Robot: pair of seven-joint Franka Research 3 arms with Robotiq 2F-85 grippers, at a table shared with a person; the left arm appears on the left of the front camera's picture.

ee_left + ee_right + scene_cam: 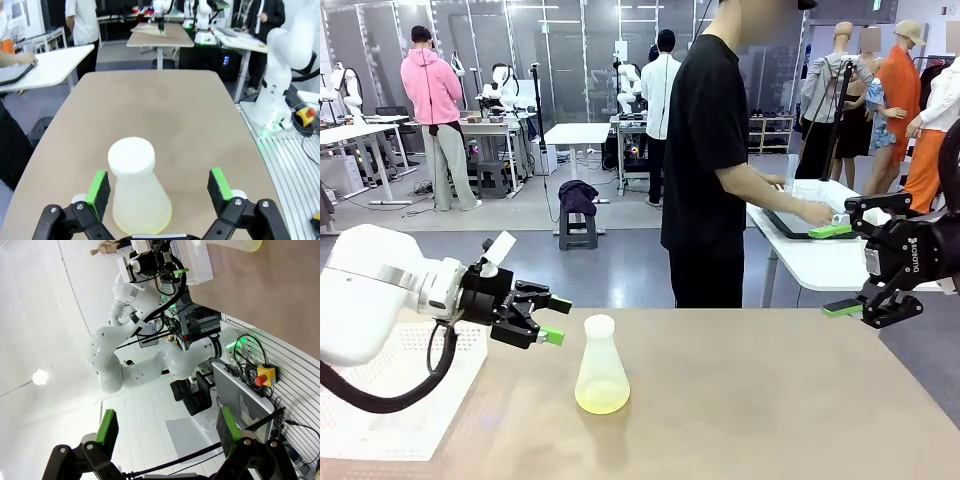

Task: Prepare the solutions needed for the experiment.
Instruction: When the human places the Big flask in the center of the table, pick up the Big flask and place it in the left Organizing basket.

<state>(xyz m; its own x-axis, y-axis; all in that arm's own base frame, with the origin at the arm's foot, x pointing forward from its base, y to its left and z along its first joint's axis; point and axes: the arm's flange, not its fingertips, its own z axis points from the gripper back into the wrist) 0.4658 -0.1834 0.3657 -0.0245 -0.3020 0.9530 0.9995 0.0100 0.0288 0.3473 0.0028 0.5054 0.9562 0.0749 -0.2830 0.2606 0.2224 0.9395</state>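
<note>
Pale yellow-green, the solutions (601,399) lie as a shallow layer in the bottom of a frosted white conical flask (600,362) that stands upright near the middle of the tan bench (750,400). The left claw (552,319) hangs just beside the flask's neck on the robot's left, its fingers spread and grasping nothing. In the left wrist view the flask (136,186) sits between the two green pads (98,187) of the left claw (159,189), clear of both. The right claw (838,270) is held up off the bench's right edge, released, its pads well apart and empty. A white perforated mat (390,400) lies on the bench under the left arm. Behind the bench, a person in a black shirt (710,160) reaches to another table.
</note>
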